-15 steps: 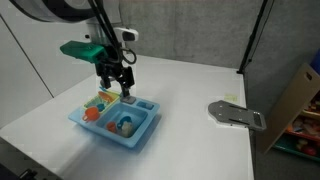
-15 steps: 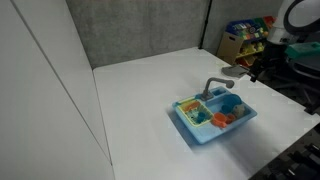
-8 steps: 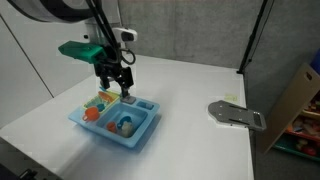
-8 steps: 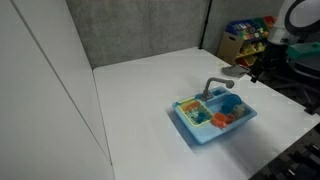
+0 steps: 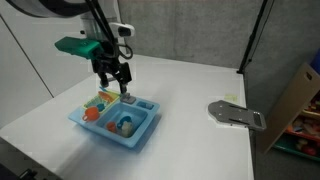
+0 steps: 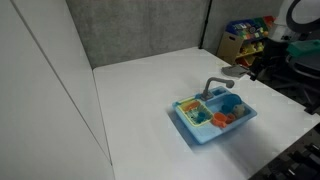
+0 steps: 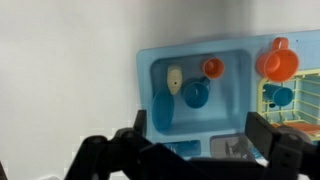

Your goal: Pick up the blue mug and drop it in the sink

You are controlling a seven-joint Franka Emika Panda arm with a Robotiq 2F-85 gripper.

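The blue mug (image 7: pixel 196 94) seems to lie in the sink (image 7: pixel 143 80) basin at frame centre, so the gripper (image 7: pixel 195 135), jaws wide open and empty, should rise straight, avoiding the faucet (image 6: pixel 213 84).

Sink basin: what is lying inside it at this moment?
Wrist view: the sink holds the blue mug, a small orange piece and a pale yellow piece. The fingers cover part of its near rim.
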